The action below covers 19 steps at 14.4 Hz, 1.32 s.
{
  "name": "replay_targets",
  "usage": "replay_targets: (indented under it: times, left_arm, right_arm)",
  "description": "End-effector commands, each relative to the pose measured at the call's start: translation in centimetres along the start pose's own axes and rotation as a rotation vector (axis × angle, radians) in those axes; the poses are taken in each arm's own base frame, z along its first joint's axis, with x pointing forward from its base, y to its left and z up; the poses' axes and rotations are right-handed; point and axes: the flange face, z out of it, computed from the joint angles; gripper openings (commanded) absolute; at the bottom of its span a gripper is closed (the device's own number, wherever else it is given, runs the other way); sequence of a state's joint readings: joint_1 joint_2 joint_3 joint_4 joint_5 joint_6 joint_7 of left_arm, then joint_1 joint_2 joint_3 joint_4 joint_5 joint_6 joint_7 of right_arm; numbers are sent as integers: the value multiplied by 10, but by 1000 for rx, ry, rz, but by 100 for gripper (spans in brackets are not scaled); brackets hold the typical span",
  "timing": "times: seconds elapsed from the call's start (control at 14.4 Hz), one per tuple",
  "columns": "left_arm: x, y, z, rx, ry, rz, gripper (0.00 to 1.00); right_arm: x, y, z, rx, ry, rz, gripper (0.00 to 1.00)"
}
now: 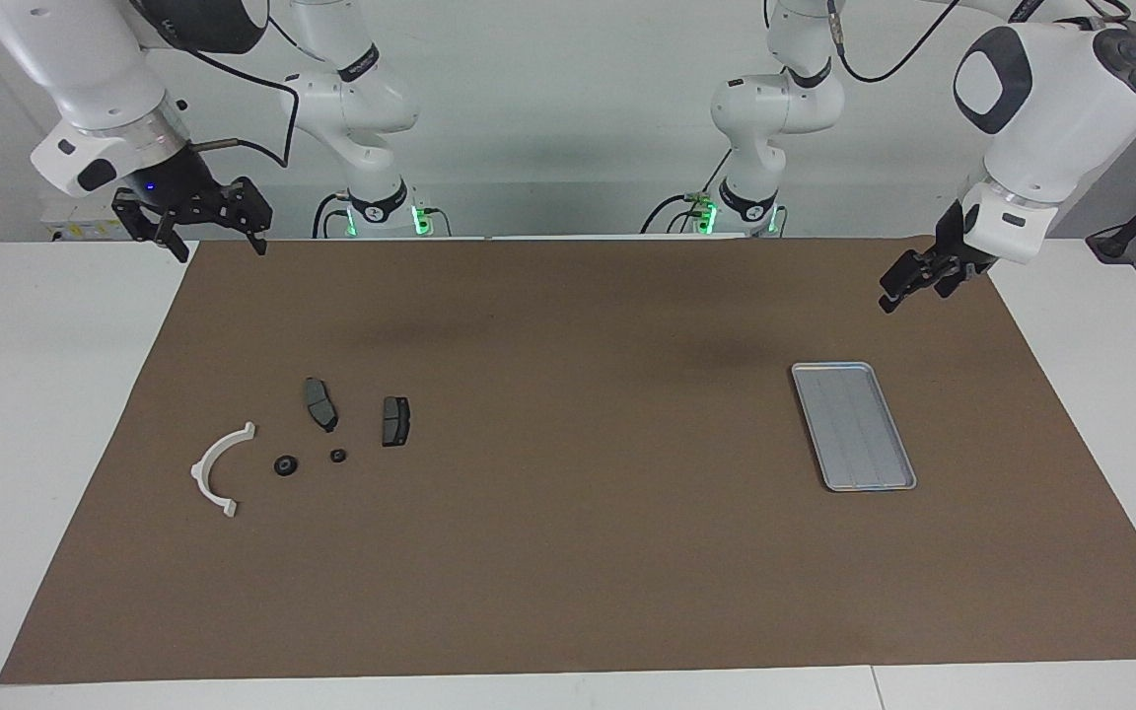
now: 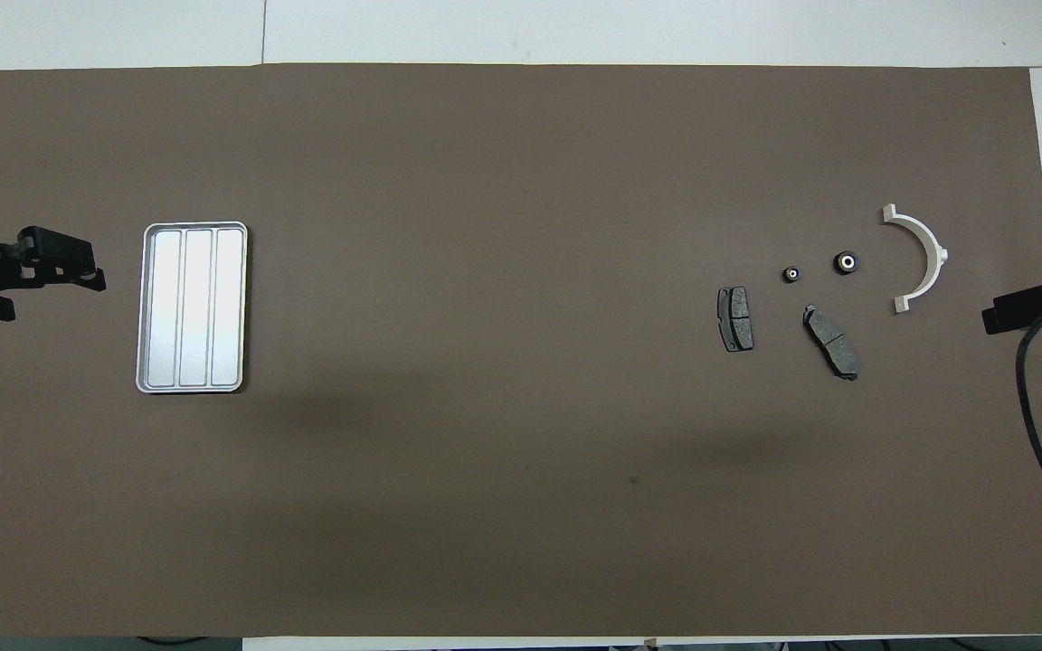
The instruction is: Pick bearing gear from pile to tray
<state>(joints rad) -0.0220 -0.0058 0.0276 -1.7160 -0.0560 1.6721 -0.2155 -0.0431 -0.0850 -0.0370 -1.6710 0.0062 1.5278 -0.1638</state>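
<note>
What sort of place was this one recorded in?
Probably a robotics lab bench: a white table under a brown mat, loose brake pads and a metal tray laid out, both arms waiting, left gripper and right gripper open.

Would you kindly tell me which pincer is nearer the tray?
Left. The left pincer hangs just beside the tray; the right pincer waits above the pile's end.

Lighting's bright and even, coming from overhead. Soft blurry arm shadows smear across the brown mat [image 1: 568, 552], the tray [image 2: 193, 384] throws strong white glare seen from above, and everything's pretty sharp.
</note>
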Motion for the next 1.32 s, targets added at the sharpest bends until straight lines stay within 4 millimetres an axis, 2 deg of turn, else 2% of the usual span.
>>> replay_targets:
  times: [0.0,0.48,0.97,1.11,1.25]
  left_arm:
    - [-4,-3,-5,8,9,0,100]
    - [-4,-3,-6,7,11,2,100]
    - [-4,-3,-6,7,11,0,100]
    - [-5,-2,-6,7,11,2,100]
    - [-5,-3,-6,8,8,0,100]
  right_arm:
    - [-6,0,0,-17,-4,26,100]
    - [-3,-1,1,-12,10,23,100]
    - [4,21,5,-21,37,56,100]
    - [12,24,11,-25,43,55,100]
    - [30,39,30,-28,62,59,100]
